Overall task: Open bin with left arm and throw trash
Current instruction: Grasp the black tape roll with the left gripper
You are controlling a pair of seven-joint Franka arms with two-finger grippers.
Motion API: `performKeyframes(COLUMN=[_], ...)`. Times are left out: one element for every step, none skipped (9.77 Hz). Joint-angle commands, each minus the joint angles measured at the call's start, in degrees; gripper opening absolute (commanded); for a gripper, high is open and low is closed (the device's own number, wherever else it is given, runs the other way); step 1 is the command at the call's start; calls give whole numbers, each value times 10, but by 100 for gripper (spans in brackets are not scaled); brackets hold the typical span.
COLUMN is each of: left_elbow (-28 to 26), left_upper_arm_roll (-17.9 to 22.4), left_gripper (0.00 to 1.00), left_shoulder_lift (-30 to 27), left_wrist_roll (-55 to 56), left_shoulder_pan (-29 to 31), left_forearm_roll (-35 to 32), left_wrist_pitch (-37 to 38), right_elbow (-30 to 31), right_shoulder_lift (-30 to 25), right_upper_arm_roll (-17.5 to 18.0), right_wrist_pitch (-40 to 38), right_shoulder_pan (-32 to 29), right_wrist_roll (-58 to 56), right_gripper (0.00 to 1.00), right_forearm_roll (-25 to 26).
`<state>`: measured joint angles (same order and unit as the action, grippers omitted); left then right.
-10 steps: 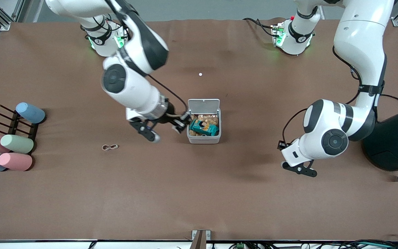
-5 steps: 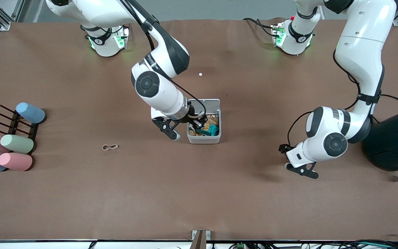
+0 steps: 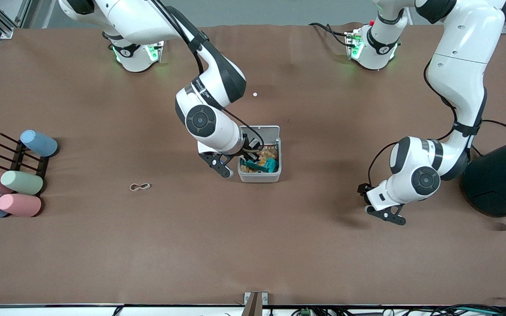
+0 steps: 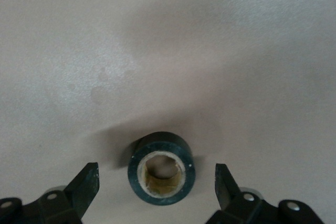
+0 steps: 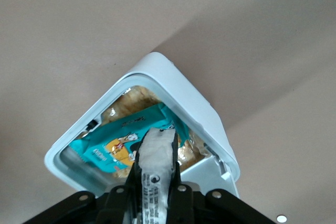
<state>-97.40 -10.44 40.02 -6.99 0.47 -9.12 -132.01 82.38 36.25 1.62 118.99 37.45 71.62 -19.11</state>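
I am holding a small white box (image 5: pixel 156 167) in the right hand (image 5: pixel 156 179) over the open bin (image 3: pixel 276 175); left hand (image 4: pixel 157 182) hanging wide open around the tape roll (image 4: pixel 161 168); rubber band (image 3: pixel 140 187) lying unclaimed.

Under the right gripper (image 5: pixel 155 182) with its black fingers sits the bin (image 3: pixel 259 176), light grey with a white lid, and in it a teal wrapper (image 5: pixel 126 145) printed with an orange and white cartoon figure over tan, golden crumpled pieces; between that gripper's fingers is a little box (image 5: pixel 155 174), white with black print. Just in front of the left gripper (image 4: pixel 157 184), also black-fingered, lies the tape roll (image 4: pixel 161 168), black outside with a pale cream core. The table (image 3: pixel 253 245) is plain brown. Well away from the right gripper a pale tan rubber band (image 3: pixel 140 187) shows, and cylinders (image 3: pixel 16 184) in blue, pink and pale green by a dark rack
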Motion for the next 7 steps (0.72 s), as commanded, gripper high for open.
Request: performKeyframes(left_elbow=[-12,-12,-15,-17,-18,-18,-14], left_upper_arm_roll=[-5,-6,-6,-6,-6,-6,-11], left_gripper=[80,66,53,40,29,14,5], left_shoulder_lift=[-6,-6,-6,-6,-6,-6,-12], left_wrist_roll=[-4,-4,-4,-4,-4,-4,-1], left_shoulder_pan=[5,5,5,5,5,5,3], left_forearm_roll=[-12,-12,-12,-12,-12,-12,-12], left_wrist_pitch=[-11,-11,-15,-20,-21,-21,-19], right_elbow=[0,0,0,-3,-10,-11,-10], right_shoulder_lift=[-2,-2,-3,-7,-12,-45,-70], right_upper_arm_roll=[-4,-4,-4,-6,-10,-20,-28], right_wrist_pitch=[-13,-13,-15,-31,-58,-90,-120], right_shoulder_pan=[1,-1,-1,-5,-13,-35,-72], right_wrist_roll=[7,6,5,6,5,4,-9], right_gripper=[63,72,76,77,77,77,77], right_forearm_roll=[-2,-2,-2,-2,-1,-1,-5])
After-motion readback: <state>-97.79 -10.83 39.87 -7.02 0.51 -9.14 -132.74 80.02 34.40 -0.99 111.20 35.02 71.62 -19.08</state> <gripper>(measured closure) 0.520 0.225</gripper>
